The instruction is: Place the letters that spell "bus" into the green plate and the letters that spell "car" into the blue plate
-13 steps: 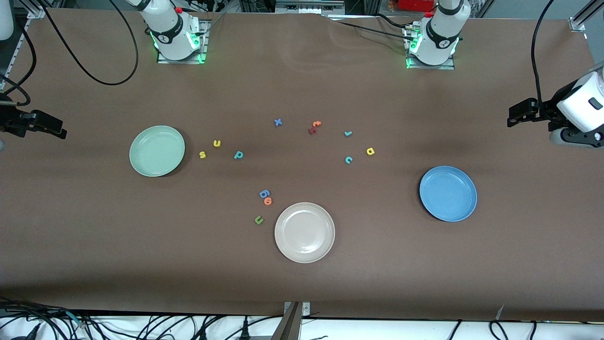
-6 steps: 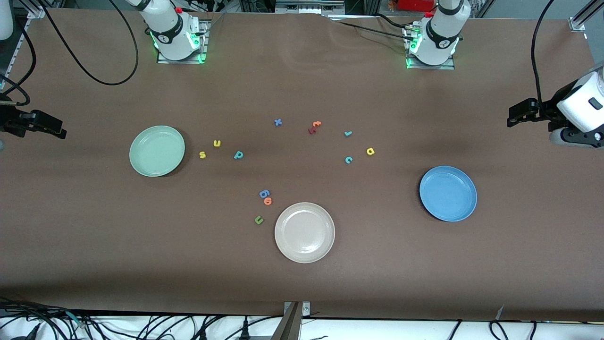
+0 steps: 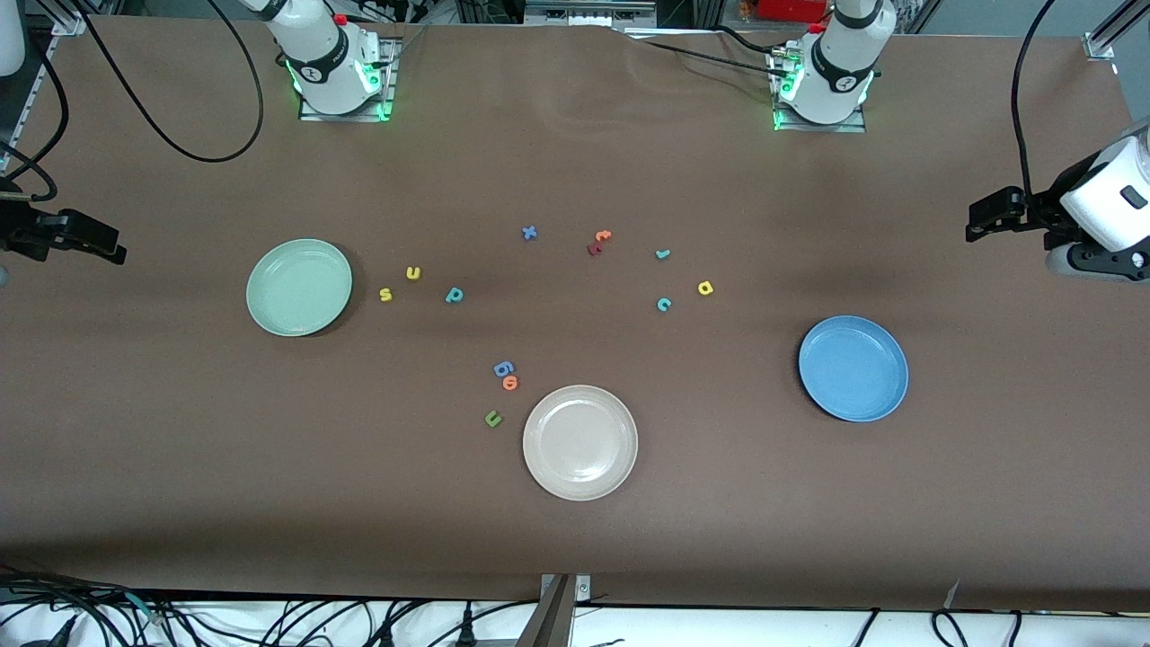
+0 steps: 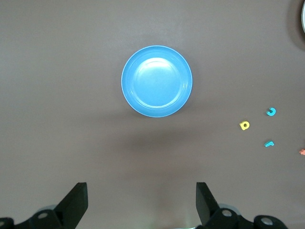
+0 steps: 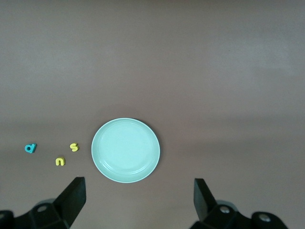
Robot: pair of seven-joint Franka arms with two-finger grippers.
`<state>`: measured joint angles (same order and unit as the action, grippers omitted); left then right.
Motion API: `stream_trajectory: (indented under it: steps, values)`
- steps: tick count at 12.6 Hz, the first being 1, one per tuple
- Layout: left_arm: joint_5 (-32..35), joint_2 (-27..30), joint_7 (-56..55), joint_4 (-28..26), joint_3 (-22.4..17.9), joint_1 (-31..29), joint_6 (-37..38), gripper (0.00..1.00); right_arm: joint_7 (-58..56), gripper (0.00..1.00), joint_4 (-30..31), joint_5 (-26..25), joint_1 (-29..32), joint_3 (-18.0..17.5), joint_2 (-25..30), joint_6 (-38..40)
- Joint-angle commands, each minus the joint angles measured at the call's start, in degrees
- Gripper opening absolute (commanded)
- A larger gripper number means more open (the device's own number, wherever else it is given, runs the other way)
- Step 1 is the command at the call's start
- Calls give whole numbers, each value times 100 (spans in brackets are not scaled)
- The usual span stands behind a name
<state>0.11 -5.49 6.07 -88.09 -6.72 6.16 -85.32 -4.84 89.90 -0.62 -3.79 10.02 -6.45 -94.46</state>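
Note:
The green plate (image 3: 298,287) lies toward the right arm's end of the table. Beside it are the yellow "s" (image 3: 385,294), yellow "u" (image 3: 412,272) and teal "b" (image 3: 455,294). The blue plate (image 3: 853,367) lies toward the left arm's end, with the teal "c" (image 3: 663,304), yellow "a" (image 3: 705,288) and teal "r" (image 3: 662,254) nearby on the table. My left gripper (image 4: 142,205) hangs open and empty, high up, looking down on the blue plate (image 4: 157,81). My right gripper (image 5: 139,202) hangs open and empty, high up by the green plate (image 5: 126,150).
A beige plate (image 3: 579,441) sits nearest the front camera. By it lie a blue "g" (image 3: 503,367), orange "o" (image 3: 510,383) and olive "u" (image 3: 492,418). Farther off lie a blue "x" (image 3: 529,233) and orange and dark-red letters (image 3: 597,243).

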Motion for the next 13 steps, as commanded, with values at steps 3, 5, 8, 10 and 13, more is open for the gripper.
stream_trajectory:
  steps: [3, 5, 8, 10, 13]
  values:
    - [174, 57, 114, -6, -5, 26, 59, 100, 35, 100, -148, 53, 37, -9, -49, 112]
    - [174, 57, 105, -6, -5, 26, 59, 100, 53, 100, -148, 71, 28, -9, -58, 94]
    - [174, 57, 105, -6, -5, 26, 59, 100, 9, 100, -148, 97, 45, -9, -84, 103]
    - [174, 57, 105, -6, -5, 26, 59, 100, 35, 100, -148, 97, 28, -9, -216, 94]
    - [165, 48, 105, -6, -5, 17, 50, 100, 88, 100, -148, 97, 1, -18, -278, 112]
